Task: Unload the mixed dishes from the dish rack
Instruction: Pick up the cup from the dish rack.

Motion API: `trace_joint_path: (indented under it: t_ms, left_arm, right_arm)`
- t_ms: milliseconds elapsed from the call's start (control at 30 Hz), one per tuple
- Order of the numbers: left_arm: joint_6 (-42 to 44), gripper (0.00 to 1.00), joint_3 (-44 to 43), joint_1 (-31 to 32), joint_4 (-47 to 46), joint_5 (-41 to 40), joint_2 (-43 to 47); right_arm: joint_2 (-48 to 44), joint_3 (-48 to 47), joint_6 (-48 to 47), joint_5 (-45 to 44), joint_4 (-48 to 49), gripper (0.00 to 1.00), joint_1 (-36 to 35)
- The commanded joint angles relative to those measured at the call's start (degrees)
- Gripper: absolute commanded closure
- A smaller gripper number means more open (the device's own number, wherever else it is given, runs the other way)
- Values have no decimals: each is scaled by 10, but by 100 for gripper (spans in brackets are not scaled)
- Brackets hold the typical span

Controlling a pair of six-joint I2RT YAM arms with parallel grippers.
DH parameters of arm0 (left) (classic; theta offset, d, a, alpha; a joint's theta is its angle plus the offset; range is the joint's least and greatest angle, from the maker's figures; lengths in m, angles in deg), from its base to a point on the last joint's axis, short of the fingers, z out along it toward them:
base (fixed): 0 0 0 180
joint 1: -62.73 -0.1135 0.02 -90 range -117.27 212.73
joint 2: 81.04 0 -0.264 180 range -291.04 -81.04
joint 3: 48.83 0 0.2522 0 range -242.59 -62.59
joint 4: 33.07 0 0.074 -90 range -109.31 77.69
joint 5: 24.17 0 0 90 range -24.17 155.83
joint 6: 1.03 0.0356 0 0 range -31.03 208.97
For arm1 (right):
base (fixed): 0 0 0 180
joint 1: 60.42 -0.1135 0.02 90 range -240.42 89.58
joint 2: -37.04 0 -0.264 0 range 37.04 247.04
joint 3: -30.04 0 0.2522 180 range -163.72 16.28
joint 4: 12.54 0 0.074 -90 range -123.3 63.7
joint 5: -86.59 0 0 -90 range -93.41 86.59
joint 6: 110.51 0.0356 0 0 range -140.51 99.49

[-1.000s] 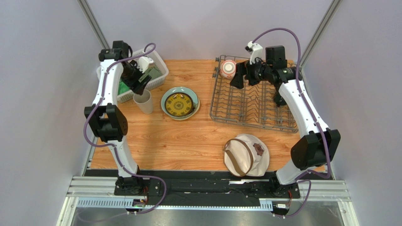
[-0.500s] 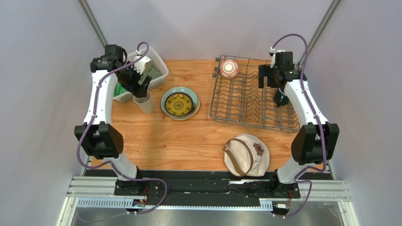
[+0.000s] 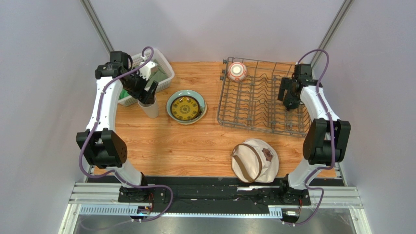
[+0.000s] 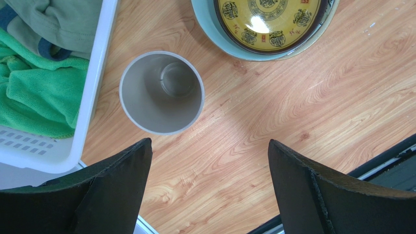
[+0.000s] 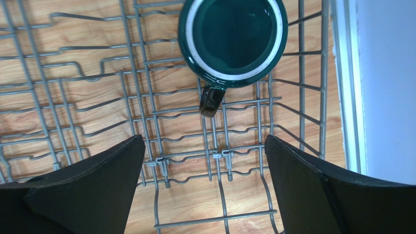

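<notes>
The left gripper (image 4: 209, 142) is held wide apart with nothing between its fingers, having stayed open over the last second near the plain beige tumbler (image 4: 161, 92). The tumbler is left standing upright near the left edge of the wooden worktop (image 3: 185, 141), just beside the white plastic lattice basket (image 3: 166, 73). That piece can be judged unloaded. The right gripper (image 5: 204, 139), equally wide and empty, has been swung away from the red-orange-and-white patterned bowl (image 3: 237, 71) at the far left corner of the dark grey wire dish rack (image 3: 244, 105). It is now poised above the dark green glazed mug (image 5: 233, 39) by the rack's right side. The mug is probably meant to be taken next, and both mug and bowl remain to be removed.
</notes>
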Motion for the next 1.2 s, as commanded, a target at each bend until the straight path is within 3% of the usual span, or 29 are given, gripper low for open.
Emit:
trace_joint_path:
  t_ms: [0,533,800,1167]
  left_arm:
    - [-9,4,10,3,-15,23,35]
    - [-2,3,33,4,-11,23,55]
    - [-1,3,37,4,-12,25,51]
    - [2,3,63,3,-24,23,53]
  right_arm:
    - [34,0,20,6,14,2,15]
    - [96,-12,34,16,44,14,30]
    - [96,6,27,7,80,31,30]
    - [96,36,23,-13,125,45,28]
